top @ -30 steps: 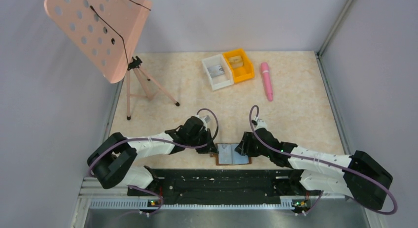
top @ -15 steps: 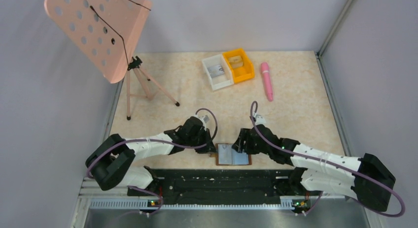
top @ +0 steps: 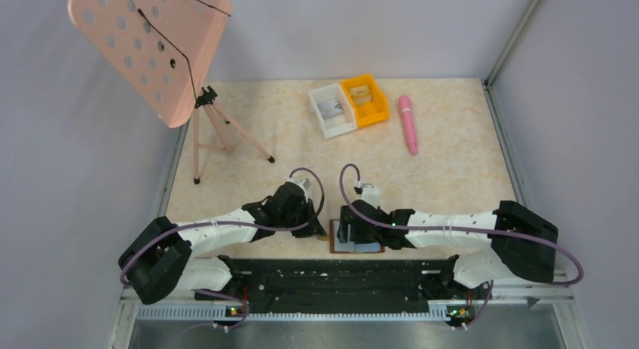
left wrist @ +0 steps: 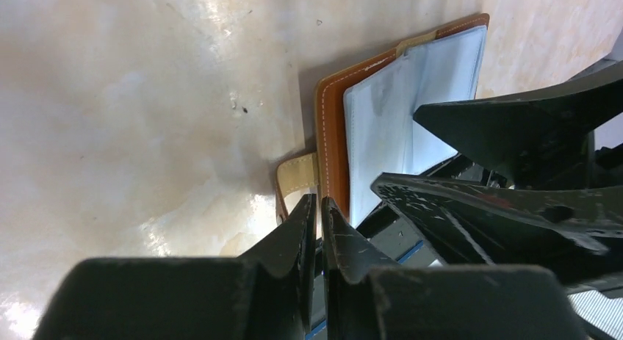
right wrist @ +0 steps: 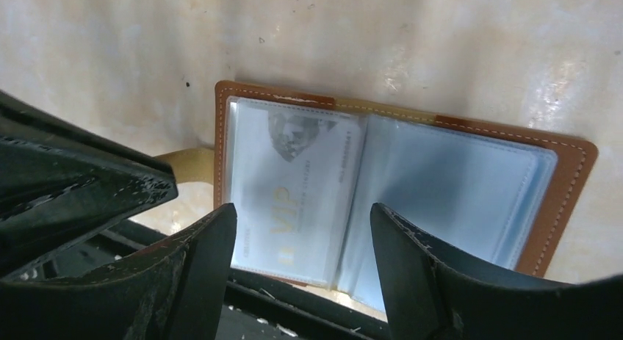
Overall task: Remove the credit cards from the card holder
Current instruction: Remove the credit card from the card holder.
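The brown card holder (top: 368,247) lies open at the table's near edge, its clear pockets facing up (right wrist: 455,178). A pale credit card (right wrist: 294,186) with gold VIP lettering sits inside the left pocket. My right gripper (top: 348,233) hangs open just above that left half, and its fingertips (right wrist: 303,208) straddle the card without touching it. At the holder's left edge my left gripper (left wrist: 317,202) is shut on the beige clasp tab (left wrist: 294,180). In the top view the right gripper hides most of the holder.
A white bin (top: 331,110) and an orange bin (top: 365,100) stand at the back, with a pink pen (top: 408,123) to their right. A pink music stand (top: 151,47) fills the back left. The black base rail (top: 339,277) runs right below the holder.
The right arm has swung left and now sits over the holder's left half, with its jaws opened wider. The left gripper has stayed at the clasp tab.
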